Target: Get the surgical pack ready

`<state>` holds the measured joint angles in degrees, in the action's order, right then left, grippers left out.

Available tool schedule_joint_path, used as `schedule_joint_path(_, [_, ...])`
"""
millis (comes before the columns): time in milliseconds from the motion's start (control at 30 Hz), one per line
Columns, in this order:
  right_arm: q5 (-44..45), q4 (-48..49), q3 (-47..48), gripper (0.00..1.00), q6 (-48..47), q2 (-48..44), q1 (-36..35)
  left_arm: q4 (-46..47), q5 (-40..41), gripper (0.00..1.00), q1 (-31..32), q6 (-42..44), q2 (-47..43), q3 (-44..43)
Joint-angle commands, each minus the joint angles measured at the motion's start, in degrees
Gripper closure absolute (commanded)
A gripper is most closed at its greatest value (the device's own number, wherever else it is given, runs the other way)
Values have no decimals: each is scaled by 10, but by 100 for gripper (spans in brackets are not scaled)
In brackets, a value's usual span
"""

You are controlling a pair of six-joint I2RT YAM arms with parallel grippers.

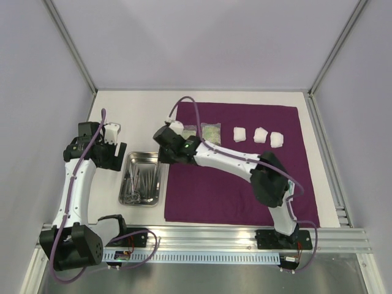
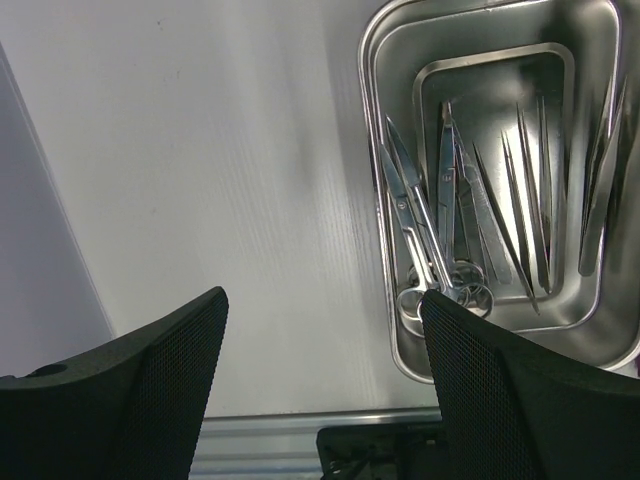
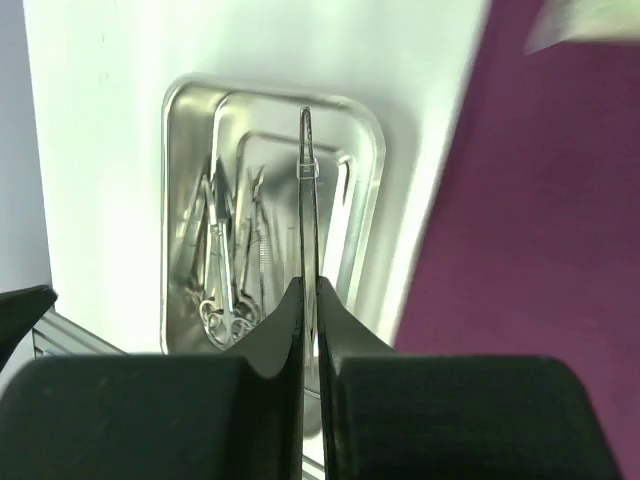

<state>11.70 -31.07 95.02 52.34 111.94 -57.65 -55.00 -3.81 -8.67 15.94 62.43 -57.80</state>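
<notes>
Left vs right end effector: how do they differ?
The left end effector is open and empty; the right end effector is shut on tweezers. Left hangs over the table beside the steel tray; right hangs at the purple sheet's left edge. Both have black fingers and sit near the tray.

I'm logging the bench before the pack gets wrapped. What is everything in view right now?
fabric sheet: one, deep purple, flat on the table, right of the tray.
steel tray: one, shiny, on bare table left of the sheet.
scissors: silver, in the tray; count unclear.
loose tweezers: several, silver, in the tray.
held tweezers: one, silver, pinched over the tray.
gauze pads: three, white, in a row on the sheet's far part.
clear packets: two, on the sheet, left of the gauze.
left hand: black, open, beside the tray.
right hand: black, shut on the held tweezers.
</notes>
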Motion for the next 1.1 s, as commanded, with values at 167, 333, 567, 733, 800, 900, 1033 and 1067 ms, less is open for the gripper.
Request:
schedule_joint_path(167, [20,-30,97,100,88,119,-66,12,14,13,-2,8,-21,5])
schedule_joint_path(333, [22,-56,132,100,102,154,-83,17,11,13,-2,8,-22,8])
schedule_joint_path(567, [34,-95,165,99,109,191,-86,17,13,13,-2,15,-28,11])
schedule_joint_path(733, [46,-104,170,100,93,195,-85,20,14,13,-2,15,-30,16])
schedule_joint_path(800, [46,-111,175,100,90,197,-86,19,17,13,-2,16,-31,16])
schedule_joint_path(900, [43,-113,177,100,87,202,-85,20,18,13,-2,18,-34,17])
schedule_joint_path(1033, [29,-118,191,100,88,223,-85,21,17,13,-2,16,-30,16])
schedule_joint_path(1067, [26,-122,194,99,87,227,-85,20,17,13,-2,15,-29,16])
